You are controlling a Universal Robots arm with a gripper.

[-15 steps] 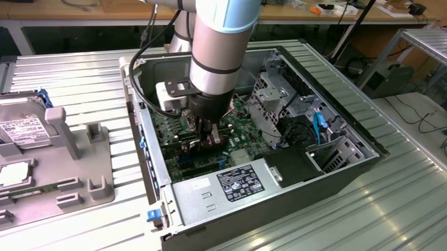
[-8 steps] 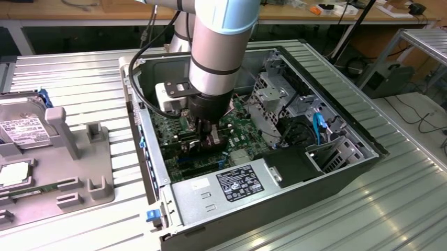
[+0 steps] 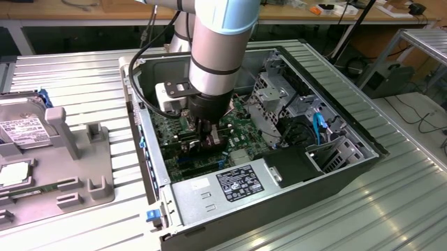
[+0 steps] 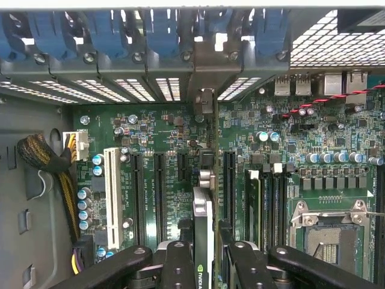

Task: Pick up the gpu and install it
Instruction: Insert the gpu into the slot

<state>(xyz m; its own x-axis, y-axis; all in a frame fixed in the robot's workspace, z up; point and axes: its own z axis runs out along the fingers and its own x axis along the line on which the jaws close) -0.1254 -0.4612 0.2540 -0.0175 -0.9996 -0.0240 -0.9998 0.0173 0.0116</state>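
One gripper (image 4: 204, 265) opening around gpu (image 4: 203, 223), card standing edge-on, upright over the motherboard (image 4: 162, 138) slots inside the open PC case (image 3: 209, 209), near its middle

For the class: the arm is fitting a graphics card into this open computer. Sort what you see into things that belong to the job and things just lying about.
Part of the job:
- gpu, standing edge-on between the gripper fingers
- motherboard with its black slots
- computer case

Just lying about:
- hard drive on the grey tray
- power supply
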